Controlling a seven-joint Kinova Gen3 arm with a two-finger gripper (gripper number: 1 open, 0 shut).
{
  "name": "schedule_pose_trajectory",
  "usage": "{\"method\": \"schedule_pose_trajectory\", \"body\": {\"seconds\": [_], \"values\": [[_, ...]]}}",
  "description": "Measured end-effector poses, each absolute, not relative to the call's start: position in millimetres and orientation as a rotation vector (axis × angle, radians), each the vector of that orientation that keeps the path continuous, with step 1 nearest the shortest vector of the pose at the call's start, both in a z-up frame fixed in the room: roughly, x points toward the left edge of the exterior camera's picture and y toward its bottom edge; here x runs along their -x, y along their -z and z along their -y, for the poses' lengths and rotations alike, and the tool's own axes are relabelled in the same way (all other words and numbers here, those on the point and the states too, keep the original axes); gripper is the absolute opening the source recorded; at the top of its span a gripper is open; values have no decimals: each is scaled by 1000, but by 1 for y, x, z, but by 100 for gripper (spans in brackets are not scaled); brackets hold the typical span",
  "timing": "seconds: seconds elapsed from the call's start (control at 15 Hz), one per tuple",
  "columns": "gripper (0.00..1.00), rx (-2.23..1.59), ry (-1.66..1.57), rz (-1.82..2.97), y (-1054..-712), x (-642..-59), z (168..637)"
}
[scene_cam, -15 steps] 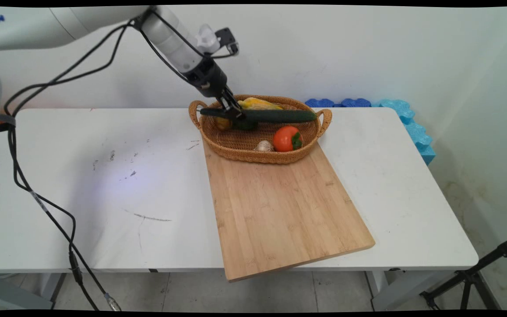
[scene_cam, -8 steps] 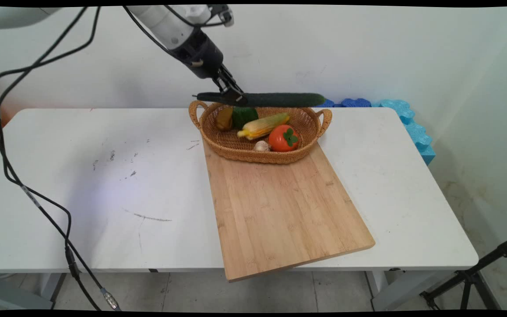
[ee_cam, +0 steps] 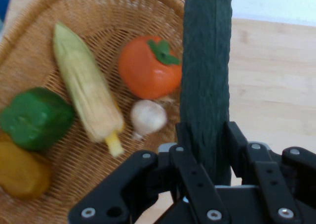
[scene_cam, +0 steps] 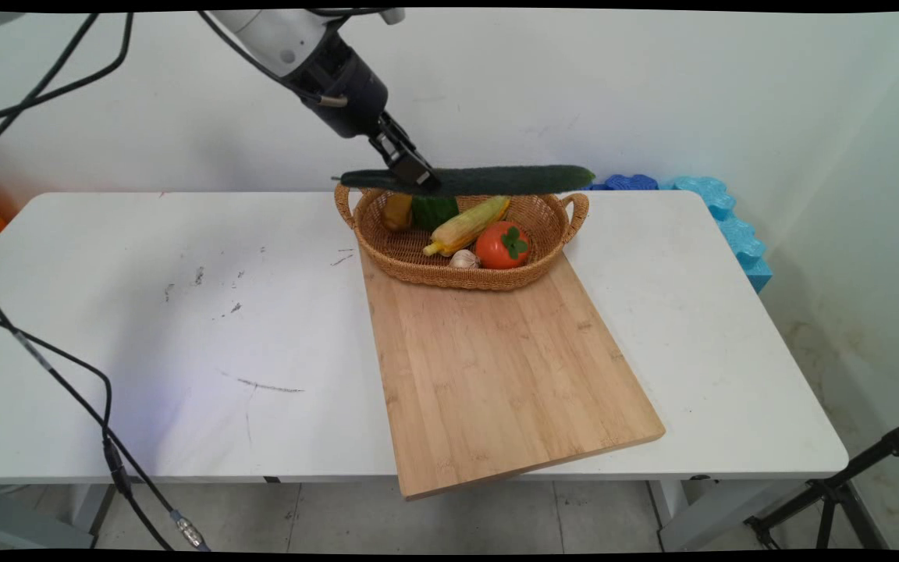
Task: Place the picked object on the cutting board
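Looking across your table (scene_cam: 184,328), a wooden cutting board (scene_cam: 496,375) lies nearest; behind it a wicker basket (scene_cam: 387,254) holds corn (scene_cam: 467,225), tomato (scene_cam: 502,245) and garlic (scene_cam: 463,260); above, your jaws clamp a dark cucumber (scene_cam: 496,179) level.

Illumination is bright, even and diffuse in both views. In the main view the counter (scene_cam: 184,312) shows only faint, soft shadows, and the wall at the upper right is unevenly lit. In the hand view the near gripper (ee_cam: 205,150) linkage is sharp, while the basket (ee_cam: 98,16) contents appear slightly soft.
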State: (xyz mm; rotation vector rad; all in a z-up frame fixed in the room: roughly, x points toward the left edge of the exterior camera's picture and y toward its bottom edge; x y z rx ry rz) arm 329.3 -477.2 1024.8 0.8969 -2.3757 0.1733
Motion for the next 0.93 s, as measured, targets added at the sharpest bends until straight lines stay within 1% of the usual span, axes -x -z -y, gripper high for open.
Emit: {"method": "schedule_pose_trajectory", "body": {"seconds": [0.27, 0.4, 0.67, 0.93], "values": [[0, -917, -134, 2376, -1018, -329, 457], [0, -919, -114, 2375, -1009, -327, 444], [0, -919, -86, 2378, -983, -321, 417], [0, -928, -84, 2381, -953, -310, 400]]}}
